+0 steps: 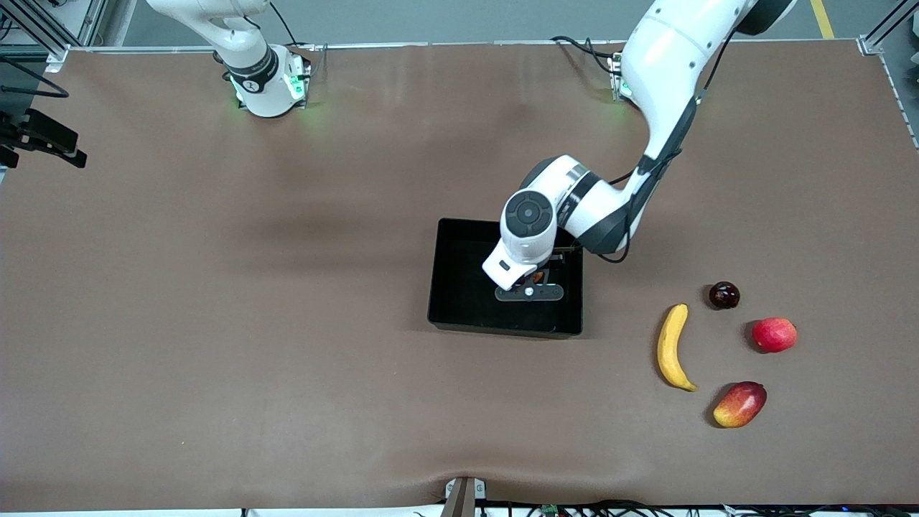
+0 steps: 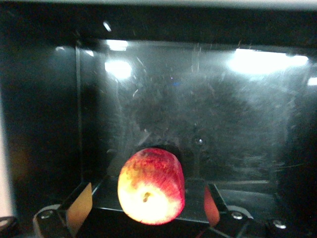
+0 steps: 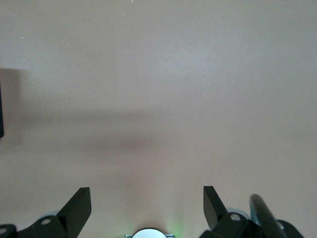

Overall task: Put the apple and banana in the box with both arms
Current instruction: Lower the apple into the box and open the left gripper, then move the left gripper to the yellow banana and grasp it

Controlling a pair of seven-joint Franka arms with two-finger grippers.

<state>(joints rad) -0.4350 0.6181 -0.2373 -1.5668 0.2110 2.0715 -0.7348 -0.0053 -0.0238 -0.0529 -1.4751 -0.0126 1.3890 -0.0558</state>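
Left gripper (image 2: 148, 210) hangs inside the box (image 1: 459, 316), fingers spread either side of the apple (image 2: 151, 186), apparently released there; banana (image 1: 672, 347) lies on the table outside the box, toward the left arm's end, unpicked; right gripper (image 3: 147, 206) waits, parted, over bare table.

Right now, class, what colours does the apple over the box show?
Red with yellow streaks, apple, clearest in the left wrist view.

The left gripper (image 1: 535, 282) hangs inside the black box (image 1: 459, 316), the apple (image 1: 537, 276) barely showing (mostly hidden by the wrist). Toward the left arm's end lie the banana (image 1: 671, 347), a dark plum (image 1: 724, 295), a pinkish-red fruit (image 1: 774, 334) and a mango (image 1: 740, 404).
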